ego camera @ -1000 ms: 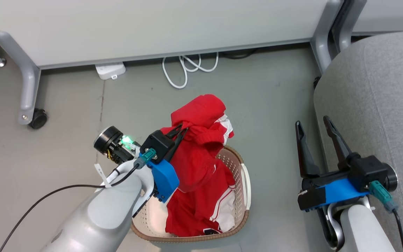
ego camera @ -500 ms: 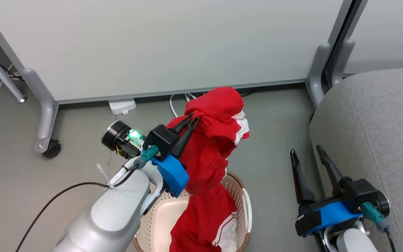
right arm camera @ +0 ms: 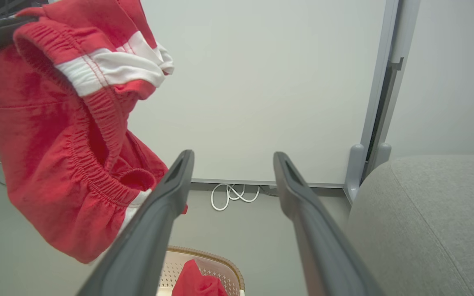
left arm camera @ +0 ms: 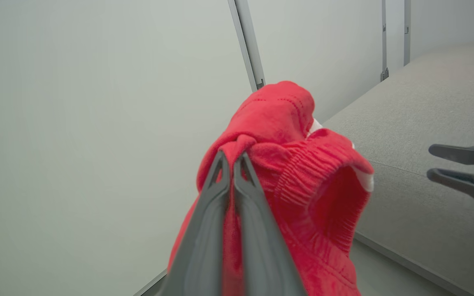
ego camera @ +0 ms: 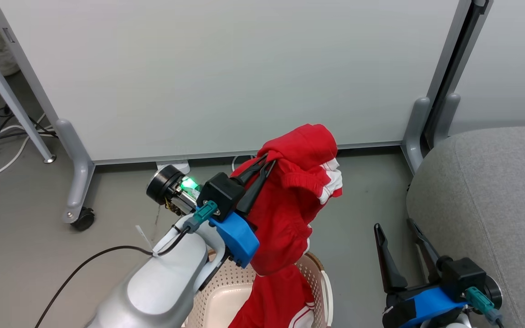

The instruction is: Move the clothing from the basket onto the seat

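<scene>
red shorts (ego camera: pixel 290 214) hang from our left gripper (ego camera: pixel 270 160), clamped on a fold of their plain cloth, long axis running straight down toward the basket (ego camera: pixel 224 279), where more red cloth (right arm camera: pixel 198 283) lies; our right gripper (ego camera: pixel 392 225) hovers, fingers apart, just beside the grey seat (ego camera: pixel 486 196).

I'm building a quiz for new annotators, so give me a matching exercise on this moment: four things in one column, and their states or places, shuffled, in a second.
Things:
1. left gripper
2. right gripper
3. basket
4. seat

States or places:
A. grey, at the head view's right edge
B. fingers spread, nothing between them
C. cream, on the floor below the red garment
D. fingers pinched shut on that garment

Pairs: 1-D, 2-B, 3-C, 4-A
</scene>
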Controlling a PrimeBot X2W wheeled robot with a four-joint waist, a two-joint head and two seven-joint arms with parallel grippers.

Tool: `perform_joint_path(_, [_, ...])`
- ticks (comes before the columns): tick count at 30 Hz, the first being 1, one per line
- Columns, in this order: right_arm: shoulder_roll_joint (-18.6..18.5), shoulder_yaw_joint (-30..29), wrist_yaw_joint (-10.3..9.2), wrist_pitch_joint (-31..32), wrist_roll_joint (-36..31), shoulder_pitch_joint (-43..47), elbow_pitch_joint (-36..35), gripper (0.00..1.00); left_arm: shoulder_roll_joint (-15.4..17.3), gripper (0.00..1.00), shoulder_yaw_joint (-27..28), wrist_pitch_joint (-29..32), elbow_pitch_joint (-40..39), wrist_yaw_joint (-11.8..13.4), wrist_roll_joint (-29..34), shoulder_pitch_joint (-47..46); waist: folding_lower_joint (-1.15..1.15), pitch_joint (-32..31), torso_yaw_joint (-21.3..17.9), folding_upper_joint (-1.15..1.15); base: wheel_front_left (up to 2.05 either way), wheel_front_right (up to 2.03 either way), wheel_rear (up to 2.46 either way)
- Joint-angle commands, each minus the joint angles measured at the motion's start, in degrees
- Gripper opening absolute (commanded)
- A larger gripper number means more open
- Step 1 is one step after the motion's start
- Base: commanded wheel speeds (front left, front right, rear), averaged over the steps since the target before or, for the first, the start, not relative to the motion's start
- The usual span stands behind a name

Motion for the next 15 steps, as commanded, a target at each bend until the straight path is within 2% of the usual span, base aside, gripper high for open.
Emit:
perform_joint_path(1, [-0.11,0.38,-0.04,-0.31,0.22,0.88,-0.12,1.00,0.29,0.00,-0.23,0.30,-0.96,0.45,-0.40,0.97,0.00,-0.32,0.26,0.00,0.00,0.00,0.00])
perform_joint_path(15, [-0.11,3.96,-0.04,-0.30,-0.05,-1.42,0.10,1.00,1.20,0.00,-0.74,1.47,-4.21,1.31,-1.03,1.77,0.00,-0.50,0.91,0.00,0.00,0.00,0.00])
